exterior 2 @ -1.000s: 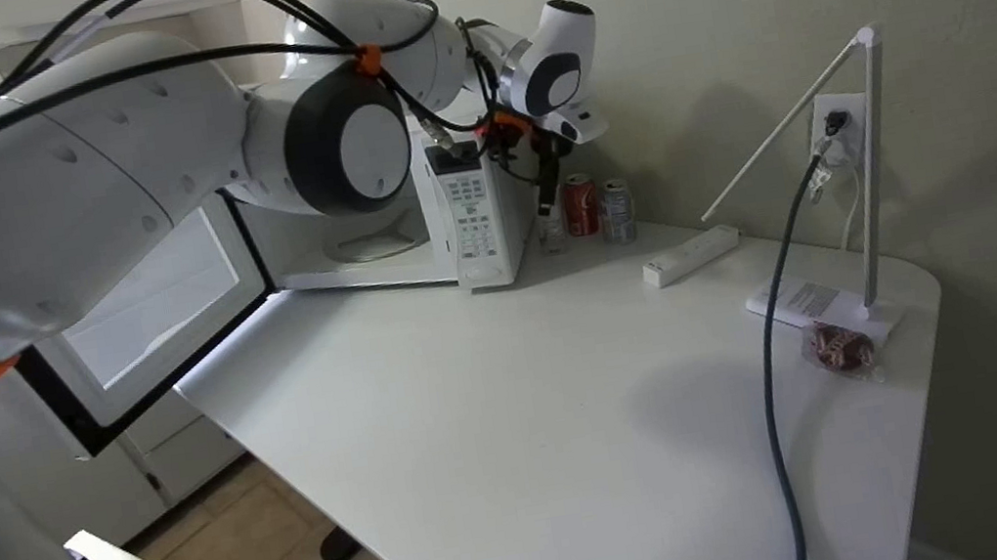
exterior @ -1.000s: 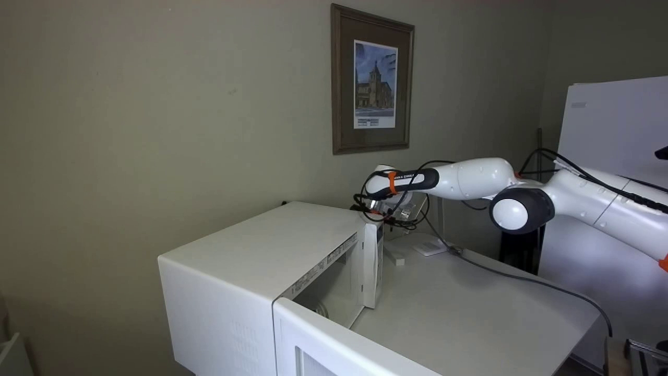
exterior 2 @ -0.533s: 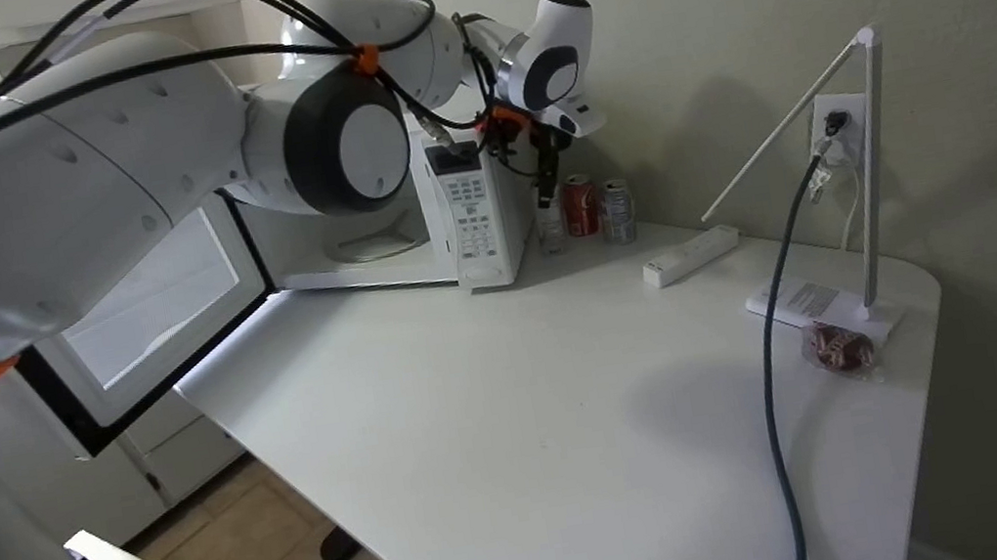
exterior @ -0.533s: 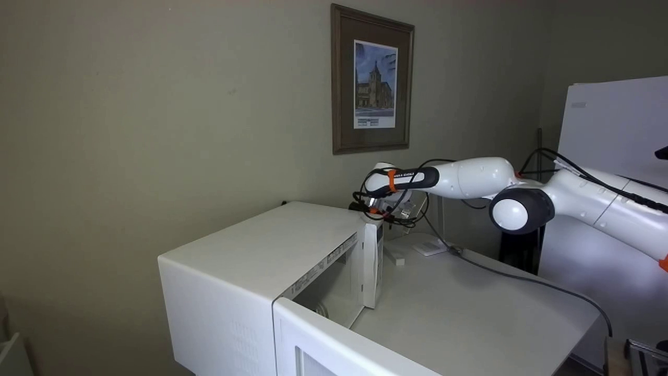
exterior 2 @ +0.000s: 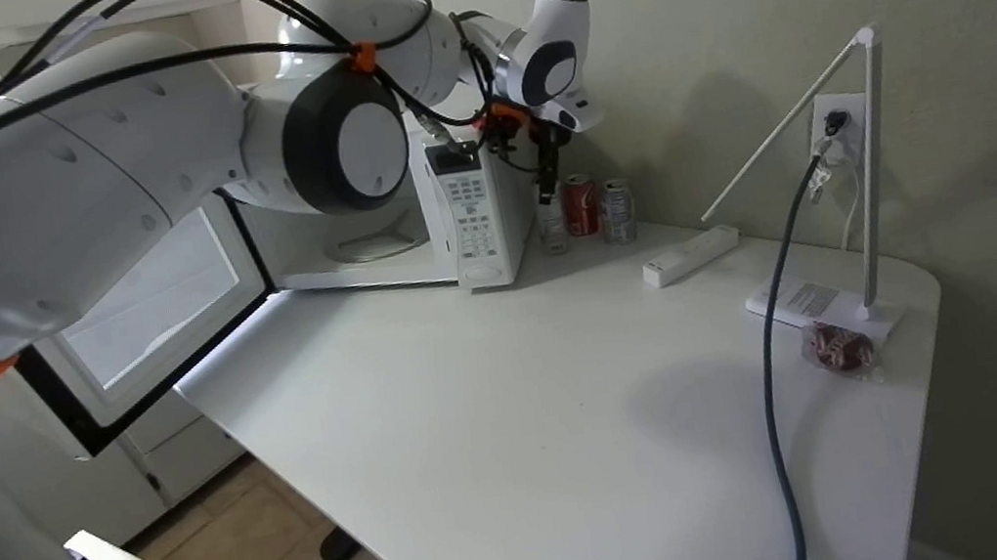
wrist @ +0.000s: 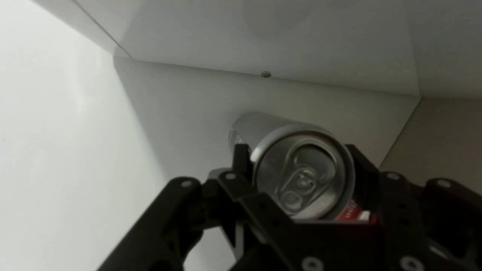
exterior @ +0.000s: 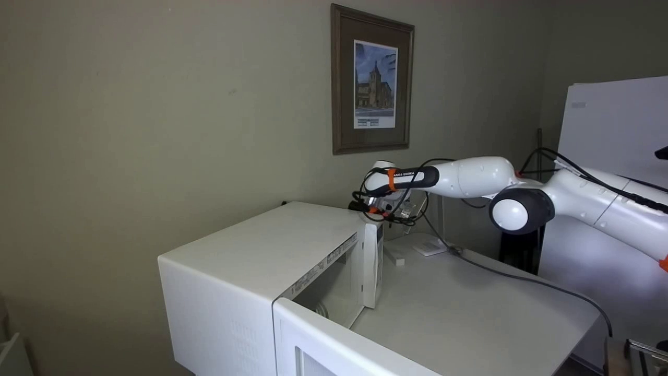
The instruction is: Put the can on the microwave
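The can (wrist: 301,177), silvery with a pull tab on its top, is between the fingers of my gripper (wrist: 300,165) in the wrist view. Both fingers press against its sides, shut on it. In an exterior view the can (exterior 2: 553,226) stands upright beside the microwave (exterior 2: 474,224), under the gripper (exterior 2: 549,193); whether its base touches the table I cannot tell. The microwave's flat white top (exterior: 271,240) shows in an exterior view, bare, with its door (exterior: 334,344) swung open. There, the can and fingertips are hidden behind the microwave.
Close beside the held can stand a red can (exterior 2: 581,206) and another silvery can (exterior 2: 618,211). A white power strip (exterior 2: 691,255), a lamp (exterior 2: 869,165) and a hanging dark cable (exterior 2: 774,417) are farther along the table (exterior 2: 499,418). The wall is right behind the cans.
The gripper has shut on the can. The wrist and gripper have risen slightly; the can has barely shifted. The microwave and other cans have not moved.
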